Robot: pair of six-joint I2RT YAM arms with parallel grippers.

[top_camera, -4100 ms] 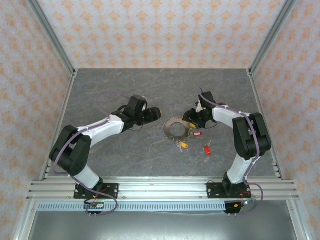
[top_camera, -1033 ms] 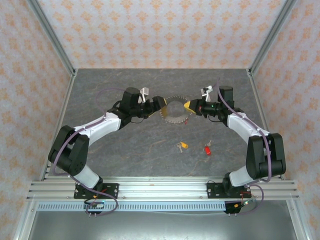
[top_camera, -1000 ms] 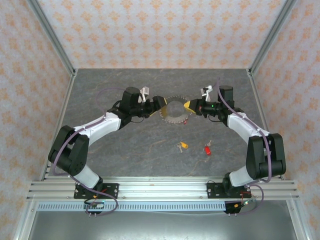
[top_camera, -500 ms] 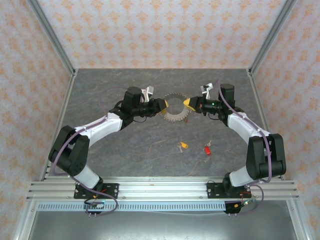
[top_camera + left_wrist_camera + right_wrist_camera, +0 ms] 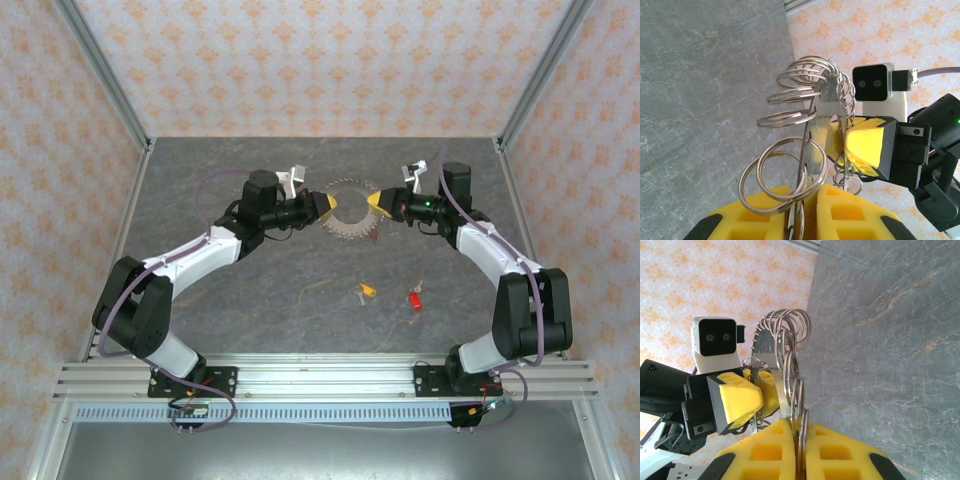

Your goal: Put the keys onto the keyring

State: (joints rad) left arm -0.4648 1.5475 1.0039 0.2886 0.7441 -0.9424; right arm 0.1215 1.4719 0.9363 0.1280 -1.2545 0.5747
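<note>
The keyring (image 5: 348, 230), a toothed silver disc hung with several small wire rings, is held off the table between both arms. My left gripper (image 5: 325, 205) is shut on its left edge and my right gripper (image 5: 372, 203) on its right edge. In the left wrist view the keyring (image 5: 827, 115) stands edge-on, and the yellow pads of my left gripper (image 5: 810, 192) are pressed on it. In the right wrist view my right gripper (image 5: 799, 427) pinches the keyring (image 5: 771, 365) and its wire rings. A yellow key (image 5: 366, 291) and a red key (image 5: 414, 298) lie on the table nearer the bases.
The grey marbled table (image 5: 250, 300) is walled by patterned panels (image 5: 320, 60) at the back and sides, with metal posts (image 5: 100, 70) in the corners. An aluminium rail (image 5: 320, 380) runs along the near edge.
My left gripper has shut on the keyring's left edge. Both grippers have carried the keyring a little higher and farther back. The two keys on the table have not moved.
</note>
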